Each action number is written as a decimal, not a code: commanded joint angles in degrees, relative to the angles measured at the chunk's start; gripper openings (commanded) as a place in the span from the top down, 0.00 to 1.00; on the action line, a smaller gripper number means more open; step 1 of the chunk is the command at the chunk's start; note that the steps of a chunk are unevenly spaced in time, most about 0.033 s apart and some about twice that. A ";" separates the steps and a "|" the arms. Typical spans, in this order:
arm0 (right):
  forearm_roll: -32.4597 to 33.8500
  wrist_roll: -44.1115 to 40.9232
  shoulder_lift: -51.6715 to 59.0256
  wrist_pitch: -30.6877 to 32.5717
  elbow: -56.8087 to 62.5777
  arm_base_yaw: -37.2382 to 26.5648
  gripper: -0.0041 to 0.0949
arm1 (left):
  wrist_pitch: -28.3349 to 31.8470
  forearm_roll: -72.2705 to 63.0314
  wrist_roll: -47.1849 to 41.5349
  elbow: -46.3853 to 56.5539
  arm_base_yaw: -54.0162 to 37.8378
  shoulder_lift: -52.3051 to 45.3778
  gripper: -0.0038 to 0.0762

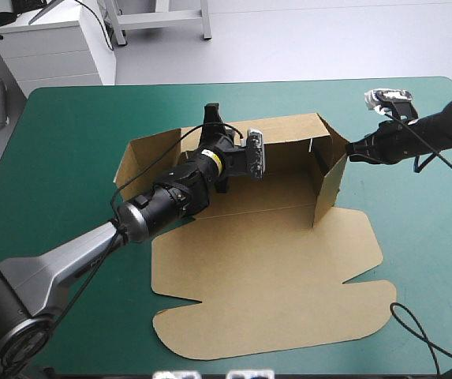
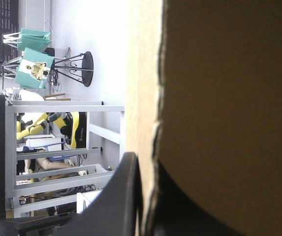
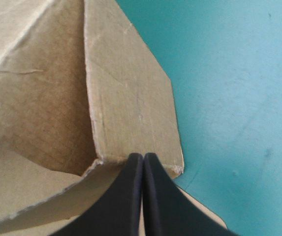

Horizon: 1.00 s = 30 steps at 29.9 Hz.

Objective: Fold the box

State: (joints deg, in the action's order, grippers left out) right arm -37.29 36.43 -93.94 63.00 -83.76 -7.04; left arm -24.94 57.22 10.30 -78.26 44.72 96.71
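The brown box (image 1: 289, 268) lies mid-table with its lid and front flaps flat toward the near edge. Its back wall (image 1: 285, 130) and right wall (image 1: 332, 178) stand raised, and a left flap (image 1: 143, 162) leans outward. My left gripper (image 1: 212, 118) sits over the back wall's left part. In the left wrist view the left gripper (image 2: 148, 196) has the board's edge (image 2: 153, 123) between its black fingers. My right gripper (image 1: 352, 150) is shut, its tip touching the right wall's upper corner from outside. The right wrist view shows the right gripper (image 3: 143, 162) pressed against that wall (image 3: 131, 93).
The teal-green cover (image 1: 423, 237) surrounds the box on all sides. The table's far edge (image 1: 233, 83) runs a short way behind the back wall. A white cabinet (image 1: 48, 43) stands beyond the far left corner.
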 commanded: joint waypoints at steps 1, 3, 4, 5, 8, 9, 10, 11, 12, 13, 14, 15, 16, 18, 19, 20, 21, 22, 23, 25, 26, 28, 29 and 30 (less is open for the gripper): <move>-10.51 10.92 2.92 -2.97 1.05 -1.78 0.98 | 0.00 -1.83 -0.57 -0.96 0.10 -1.69 0.96; -12.64 13.87 2.92 -4.56 1.68 -1.86 0.98 | -0.38 -1.83 -0.57 -0.96 0.10 -1.69 0.96; -12.93 14.30 2.92 -5.36 1.68 -1.86 0.98 | -0.48 -1.83 -0.57 -0.96 0.10 -1.69 0.96; -13.11 14.55 2.80 -5.77 1.68 -1.86 0.98 | -0.48 -1.83 -0.57 -0.96 0.10 -1.69 0.96; -13.23 16.08 2.80 -4.07 1.68 -1.86 0.94 | -0.51 -1.83 -0.46 -0.96 0.10 -1.69 0.96; -12.85 16.78 2.80 -2.67 1.68 -1.86 0.90 | -0.51 -1.83 -0.47 -0.96 0.10 -1.69 0.96; -12.52 17.46 2.80 -1.65 1.68 -1.86 0.86 | -0.51 -1.83 -0.47 -0.96 0.10 -1.69 0.96; -11.98 18.25 2.80 -0.25 1.68 -1.86 0.80 | -0.51 -1.83 -0.47 -0.96 0.10 -1.69 0.96; -11.64 18.94 2.80 0.68 1.68 -1.86 0.74 | -0.51 -2.05 -0.47 -0.96 0.10 -1.69 0.96; -11.29 19.17 2.80 1.12 1.68 -1.86 0.66 | -0.51 -2.05 -0.47 -0.96 0.10 -1.69 0.96; -11.31 19.17 2.80 1.23 1.68 -1.86 0.59 | -0.62 -2.05 -0.47 -0.96 0.10 -1.69 0.96; -11.42 19.17 2.80 1.27 1.78 -1.86 0.52 | -0.62 -2.05 -0.47 -0.96 0.10 -1.69 0.96; -11.52 19.17 2.80 1.27 1.78 -1.86 0.47 | -0.62 -2.05 -0.47 -0.96 0.10 -1.69 0.96; -11.90 19.17 2.80 1.83 2.03 -1.86 0.41 | -0.62 -2.27 -0.33 -0.96 0.10 -1.69 0.96; -12.21 19.42 2.80 2.06 2.40 -1.86 0.41 | -0.62 -2.27 -0.34 -0.92 0.10 -1.69 0.96; -12.43 19.68 2.91 2.05 3.02 -1.86 0.41 | -0.62 -2.27 -0.20 -0.71 0.10 -1.69 0.96; -12.81 20.36 2.91 2.05 3.94 -1.86 0.41 | -0.62 -2.27 0.06 -0.37 0.10 -1.69 0.96; -13.61 21.00 2.91 1.91 5.13 -1.86 0.41 | -0.62 -2.27 0.48 -0.08 0.10 -1.69 0.96; -14.81 22.18 2.91 1.55 6.61 -1.86 0.41 | -0.73 -2.44 0.60 0.32 0.10 -1.69 0.96; -19.06 26.38 2.91 0.18 10.06 -1.86 0.41 | -0.73 -2.44 0.69 1.53 0.10 -1.69 0.96; -21.01 28.32 2.91 -0.71 11.45 -1.86 0.41 | -0.73 -2.44 0.69 1.99 0.10 -1.69 0.96; -25.73 33.90 2.91 -1.83 14.55 -1.86 0.41 | -0.12 -2.44 0.69 3.31 0.18 -1.69 0.96; -26.97 36.29 2.91 -1.68 15.49 -1.86 0.41 | 0.00 -2.44 0.69 3.72 0.18 -1.69 0.96; -27.80 40.23 2.91 -1.41 16.58 -1.61 0.41 | 0.17 -2.56 0.69 4.10 0.18 -1.69 0.96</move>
State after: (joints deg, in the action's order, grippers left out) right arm -58.20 68.47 -93.81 61.44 -68.20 -8.46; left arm -23.64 58.25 11.80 -75.18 44.72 96.20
